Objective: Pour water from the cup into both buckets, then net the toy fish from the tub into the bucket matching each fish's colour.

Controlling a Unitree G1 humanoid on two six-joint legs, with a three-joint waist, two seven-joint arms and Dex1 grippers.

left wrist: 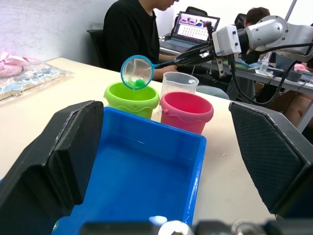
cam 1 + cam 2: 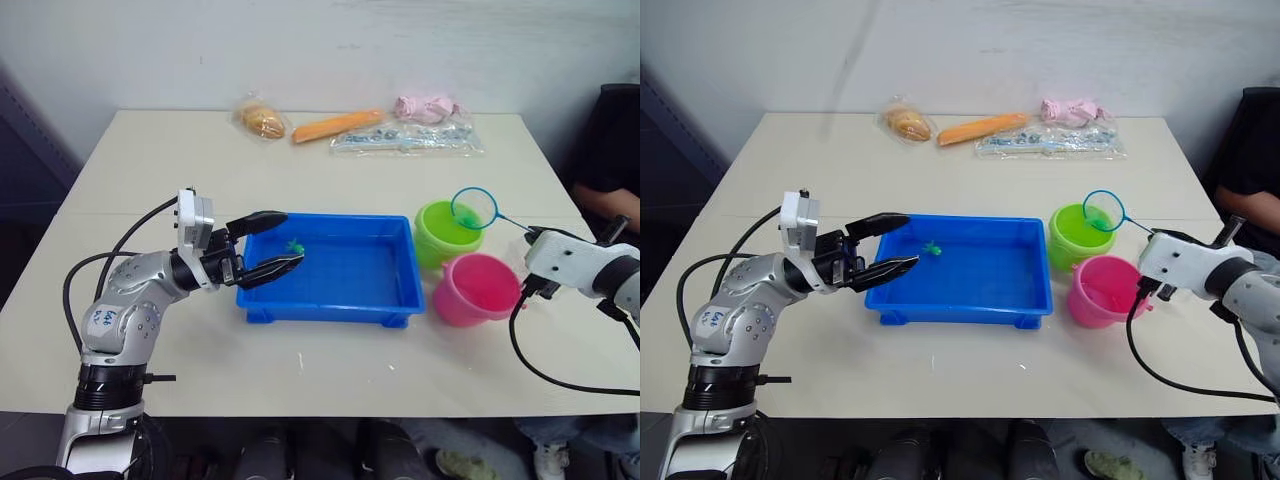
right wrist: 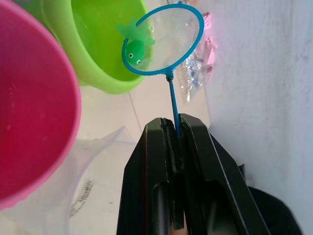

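The blue tub (image 2: 320, 305) sits mid-table with a small green toy fish (image 2: 932, 247) lying near its left end. My left gripper (image 2: 910, 240) hovers open over that end, its fingertips just short of the fish. Right of the tub stand the lime green bucket (image 2: 432, 240) and, nearer, the pink bucket (image 2: 478, 288). My right gripper (image 3: 173, 122) is shut on the thin handle of a blue-rimmed net (image 2: 473, 208). The net hangs over the green bucket with a green fish (image 3: 136, 49) in it. The clear cup (image 1: 179, 83) stands just beyond the pink bucket.
Along the table's far edge lie a bagged bun (image 2: 262, 120), an orange carrot (image 2: 337, 125), a pink bundle (image 2: 427, 107) and a clear bag (image 2: 405, 138). A person in black (image 2: 610, 150) sits at the table's right side.
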